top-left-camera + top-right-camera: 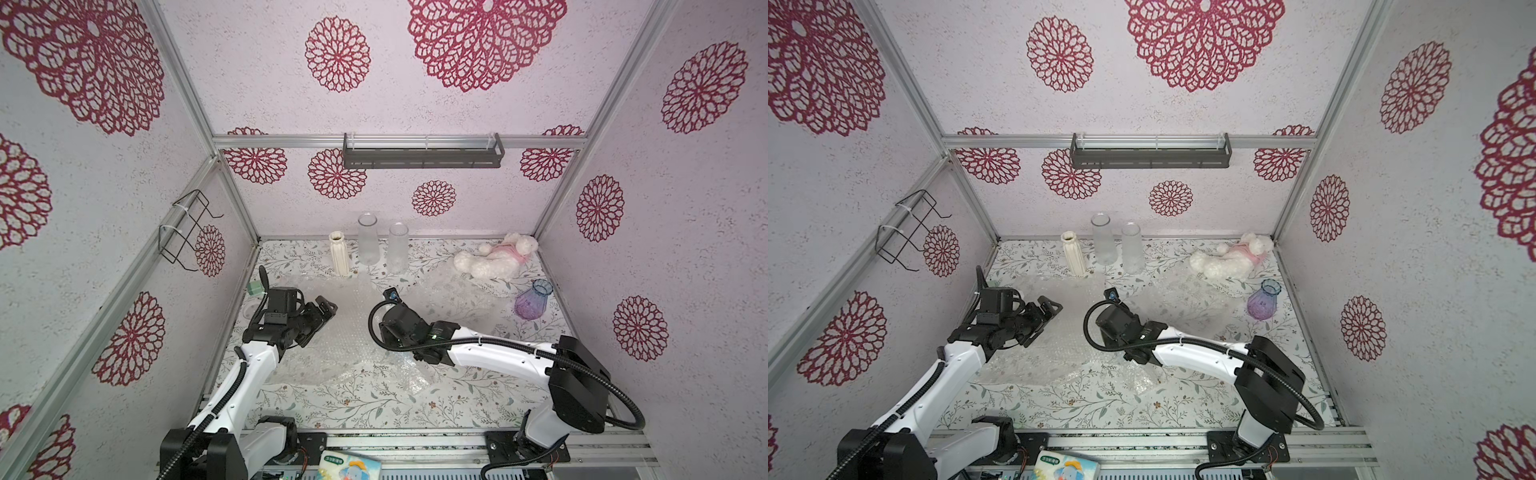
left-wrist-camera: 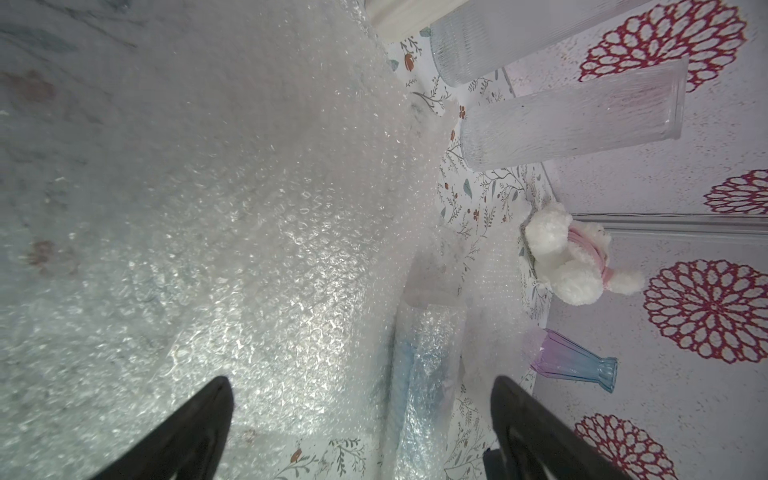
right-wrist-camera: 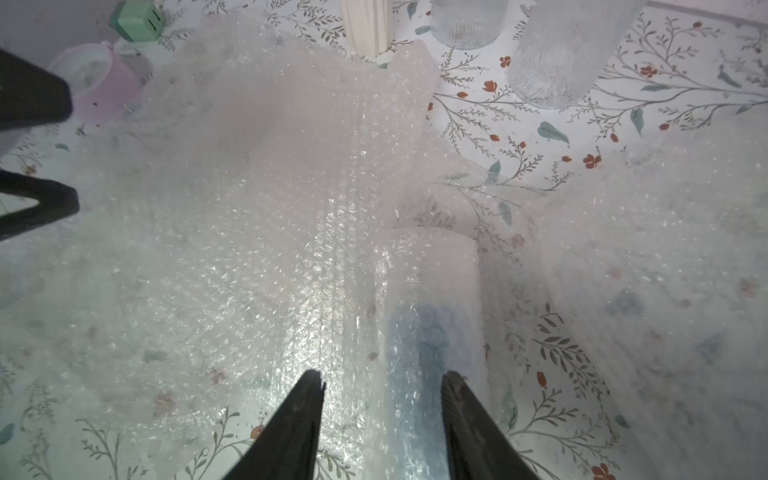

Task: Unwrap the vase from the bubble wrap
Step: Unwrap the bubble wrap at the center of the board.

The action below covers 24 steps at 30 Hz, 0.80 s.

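A large sheet of bubble wrap lies spread on the flowered table, seen in both top views. One end of the bubble wrap is still rolled round the vase, which shows as a bluish shape through the plastic. My right gripper is open, with its fingers higher than that roll. One finger stands clear of the roll, and the other is over it. My left gripper hovers wide open over the flat sheet, left of the roll, holding nothing. In the top views the right wrist hides the roll.
A cream ribbed vase and two clear glass vases stand at the back. A white plush toy and a purple-blue vase are at the right, next to more wrap. A green cube and a pink cup sit by the left wall.
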Tool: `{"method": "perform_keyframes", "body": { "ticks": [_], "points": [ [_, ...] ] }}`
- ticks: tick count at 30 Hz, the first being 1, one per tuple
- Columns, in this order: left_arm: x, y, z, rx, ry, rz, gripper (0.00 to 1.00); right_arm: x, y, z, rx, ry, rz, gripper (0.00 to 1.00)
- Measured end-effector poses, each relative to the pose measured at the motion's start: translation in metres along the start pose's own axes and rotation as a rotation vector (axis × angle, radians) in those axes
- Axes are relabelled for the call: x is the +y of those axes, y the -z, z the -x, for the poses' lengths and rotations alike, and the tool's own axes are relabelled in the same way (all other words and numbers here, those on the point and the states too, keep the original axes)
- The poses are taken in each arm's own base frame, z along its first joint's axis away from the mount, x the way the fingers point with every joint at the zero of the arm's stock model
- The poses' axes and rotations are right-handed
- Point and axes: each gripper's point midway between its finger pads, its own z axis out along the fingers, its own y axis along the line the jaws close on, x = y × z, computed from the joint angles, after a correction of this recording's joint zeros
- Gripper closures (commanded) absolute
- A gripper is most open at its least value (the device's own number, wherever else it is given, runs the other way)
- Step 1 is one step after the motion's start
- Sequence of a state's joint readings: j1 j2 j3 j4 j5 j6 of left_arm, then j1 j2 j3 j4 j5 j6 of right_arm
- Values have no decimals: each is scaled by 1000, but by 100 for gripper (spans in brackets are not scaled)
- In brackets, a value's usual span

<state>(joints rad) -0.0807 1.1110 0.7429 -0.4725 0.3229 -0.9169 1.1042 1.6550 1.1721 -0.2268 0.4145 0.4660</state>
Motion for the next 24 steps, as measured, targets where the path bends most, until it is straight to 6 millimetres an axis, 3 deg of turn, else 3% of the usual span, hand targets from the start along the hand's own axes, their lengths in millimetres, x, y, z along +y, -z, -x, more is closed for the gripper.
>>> {"method": "perform_keyframes", "body": {
  "ticks": [9, 14, 19, 24],
  "points": [
    [7, 2, 6, -18, 13, 17, 1, 1, -29, -57, 163, 293, -240, 39],
    [9, 2, 8, -17, 23, 20, 1, -18, -31, -65, 200, 347, -336, 46],
    [9, 0, 5, -5, 22, 20, 0, -44, -27, -67, 200, 276, -336, 58],
    [-3, -7, -8, 26, -32, 26, 0, -84, -15, -67, 163, 34, -216, 60]
  ]
}}
